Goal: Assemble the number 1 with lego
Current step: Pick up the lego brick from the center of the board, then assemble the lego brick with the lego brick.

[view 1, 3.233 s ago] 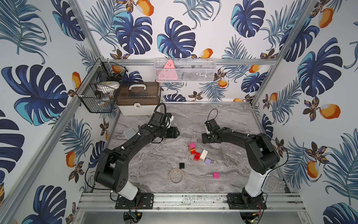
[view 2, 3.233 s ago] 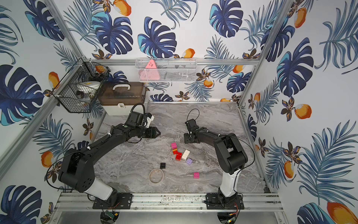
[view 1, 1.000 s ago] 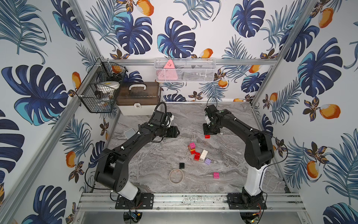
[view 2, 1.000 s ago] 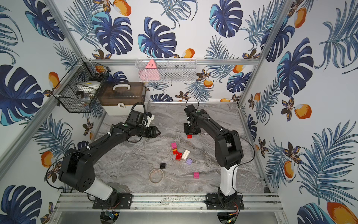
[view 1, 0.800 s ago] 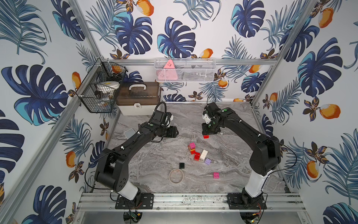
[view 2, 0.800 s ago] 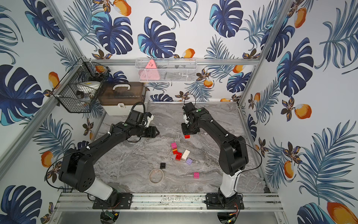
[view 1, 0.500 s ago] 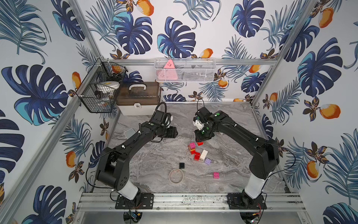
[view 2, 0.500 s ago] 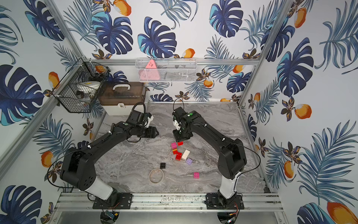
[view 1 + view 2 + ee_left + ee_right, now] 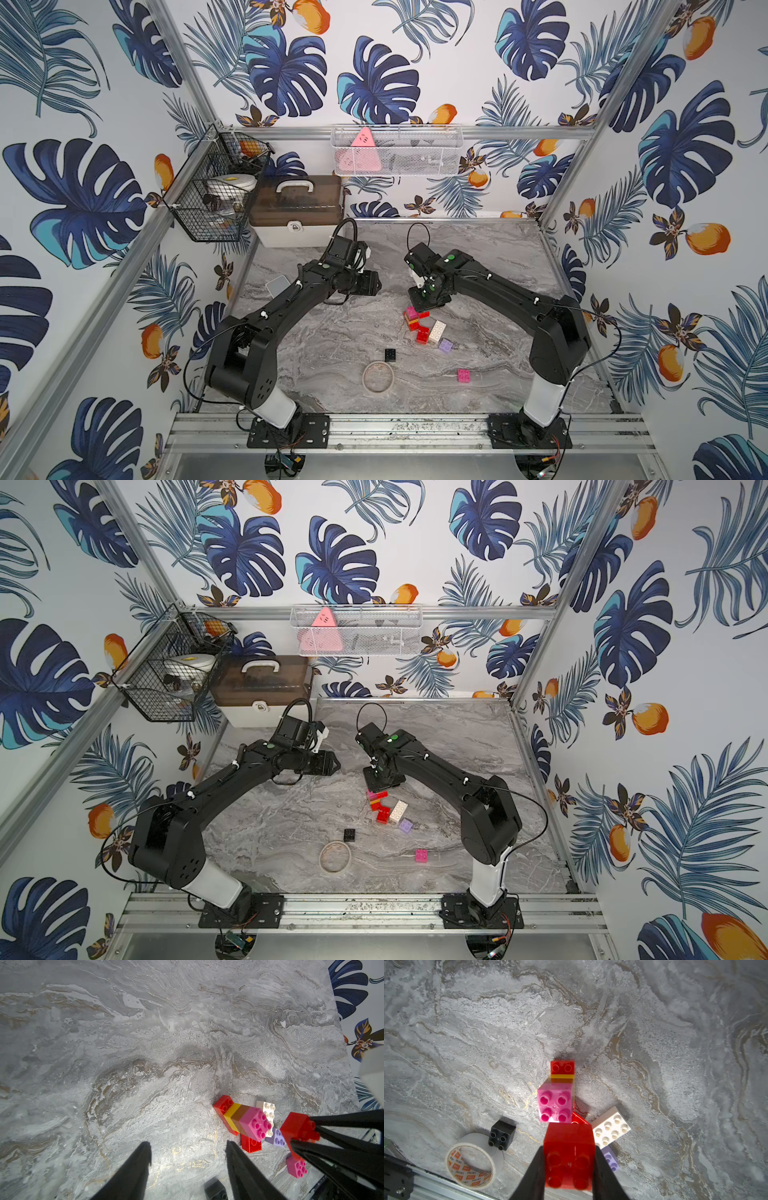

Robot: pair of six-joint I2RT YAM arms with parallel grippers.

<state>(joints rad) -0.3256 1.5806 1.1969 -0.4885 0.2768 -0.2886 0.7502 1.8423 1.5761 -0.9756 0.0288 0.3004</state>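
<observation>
Over the last second the right arm has swung in from the far side. The right gripper (image 9: 423, 307) is now just above the stack (image 9: 247, 1121), clamped on a red brick (image 9: 568, 1159). My read is it's lining up to press onto the pink top, and it looks slightly offset, so it needs a nudge.

The left gripper (image 9: 187, 1159) hasn't moved; it's spread and empty. The white brick (image 9: 437, 331), lilac brick (image 9: 446, 345) and spare red brick (image 9: 422, 334) sit just beside the stack. The black brick (image 9: 390, 354) is near the tape ring (image 9: 377, 377), with the pink brick (image 9: 464, 375) apart.

The table (image 9: 478, 257) is flat grey marble print. The walls (image 9: 374, 83) are leaf print, with a wire basket (image 9: 212, 203) and tool case (image 9: 297, 216) at the back.
</observation>
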